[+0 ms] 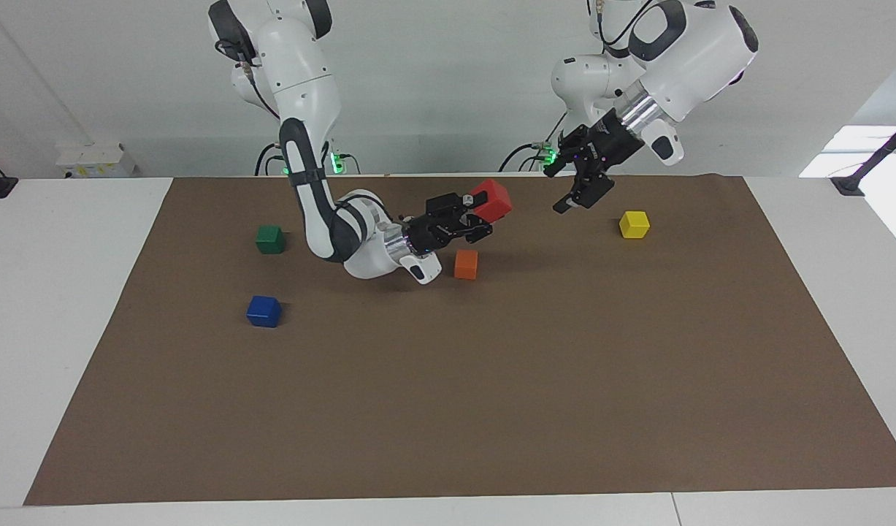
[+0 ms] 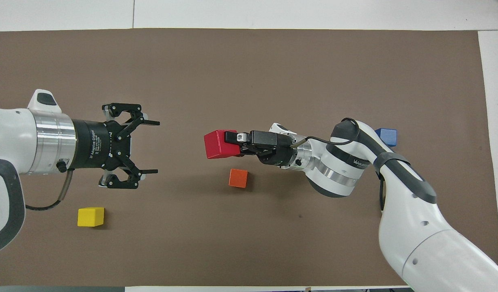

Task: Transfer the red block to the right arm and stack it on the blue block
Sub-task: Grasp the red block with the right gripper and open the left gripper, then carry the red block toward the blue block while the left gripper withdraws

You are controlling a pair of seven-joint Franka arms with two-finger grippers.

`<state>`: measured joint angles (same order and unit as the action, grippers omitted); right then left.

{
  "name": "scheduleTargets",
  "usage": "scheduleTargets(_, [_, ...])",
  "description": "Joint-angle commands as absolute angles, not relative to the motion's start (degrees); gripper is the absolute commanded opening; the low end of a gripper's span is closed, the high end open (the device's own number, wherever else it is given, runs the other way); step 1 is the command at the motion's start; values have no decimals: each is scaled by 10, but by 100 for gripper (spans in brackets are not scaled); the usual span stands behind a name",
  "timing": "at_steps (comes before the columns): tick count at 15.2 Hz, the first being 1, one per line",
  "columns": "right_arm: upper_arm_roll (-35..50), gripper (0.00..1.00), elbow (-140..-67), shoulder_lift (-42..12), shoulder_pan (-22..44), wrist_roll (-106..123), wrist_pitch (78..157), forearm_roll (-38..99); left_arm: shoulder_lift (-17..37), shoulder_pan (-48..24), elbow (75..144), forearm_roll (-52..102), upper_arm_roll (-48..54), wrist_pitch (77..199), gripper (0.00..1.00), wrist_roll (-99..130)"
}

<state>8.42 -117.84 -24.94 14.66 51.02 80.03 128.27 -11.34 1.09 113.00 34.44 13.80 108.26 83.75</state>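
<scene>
- Clearly the right gripper (image 1: 477, 213) pinches only one edge of the red block (image 1: 491, 200), raised above the orange block (image 1: 466, 264); a swing could twist it loose.
- Left gripper (image 2: 151, 147) hangs wide open, empty, well apart.
- Blue block (image 1: 263, 311) sits near the right arm's elbow; a tilted release would topple.

The left pincer (image 2: 151, 147) body reads "2F Adaptive Gripper"; other lettering is illegible.
</scene>
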Motion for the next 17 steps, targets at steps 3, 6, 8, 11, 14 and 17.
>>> scheduleTargets(3, [87, 0, -1198, -188, 70, 494, 871, 1121, -116, 75, 1128, 215, 140, 1062, 100, 641])
scheduleTargets(6, [86, 0, -1196, -165, 23, 497, 922, 994, -115, 101, 1127, 149, 134, 1063, 100, 541])
scheduleTargets(8, [86, 0, -1197, -136, -6, 490, 964, 899, -113, 122, 1122, 147, 134, 1061, 100, 475])
scheduleTargets(11, [82, 0, -1192, -98, -46, 462, 996, 758, -95, 118, 1093, 70, 137, 1027, 100, 390])
scheduleTargets(14, [76, 0, -1182, -58, -65, 422, 1053, 605, -51, 119, 1025, 41, 135, 968, 100, 252])
scheduleTargets(17, [74, 0, -1154, -50, -89, 388, 1061, 435, 12, 94, 953, -15, 134, 941, 100, 228])
